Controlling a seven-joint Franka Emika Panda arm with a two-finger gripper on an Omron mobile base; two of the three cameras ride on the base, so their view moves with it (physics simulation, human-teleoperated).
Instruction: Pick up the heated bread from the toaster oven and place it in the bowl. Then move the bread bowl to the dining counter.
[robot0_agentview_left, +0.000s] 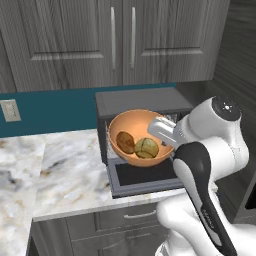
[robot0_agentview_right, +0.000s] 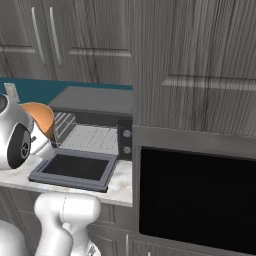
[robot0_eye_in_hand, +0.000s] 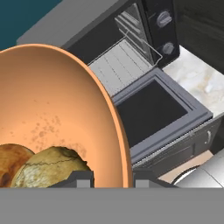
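Note:
The orange-tan bowl (robot0_agentview_left: 137, 125) hangs tilted in the air before the open toaster oven (robot0_agentview_left: 145, 101). My gripper (robot0_agentview_left: 167, 139) is shut on the bowl's right rim. In the bowl lie the olive-tan heated bread (robot0_agentview_left: 146, 148) and a darker brown lump (robot0_agentview_left: 125, 142). In the hand view the bowl (robot0_eye_in_hand: 52, 105) fills the left, with the heated bread (robot0_eye_in_hand: 52, 168) low in it and my gripper (robot0_eye_in_hand: 112, 178) pinching the rim. The toaster oven (robot0_eye_in_hand: 144, 35) stands behind with its door (robot0_eye_in_hand: 153, 109) dropped open and its wire rack (robot0_eye_in_hand: 116, 65) bare. The dining counter is out of view.
The marble worktop (robot0_agentview_left: 60, 170) spreads to the left of the oven, with a teal backsplash and a wall socket (robot0_agentview_left: 10, 110) behind. Grey cupboards (robot0_agentview_left: 115, 40) hang above. To the right, a tall unit with a black built-in oven (robot0_agentview_right: 195, 195) stands close beside the toaster oven (robot0_agentview_right: 95, 102).

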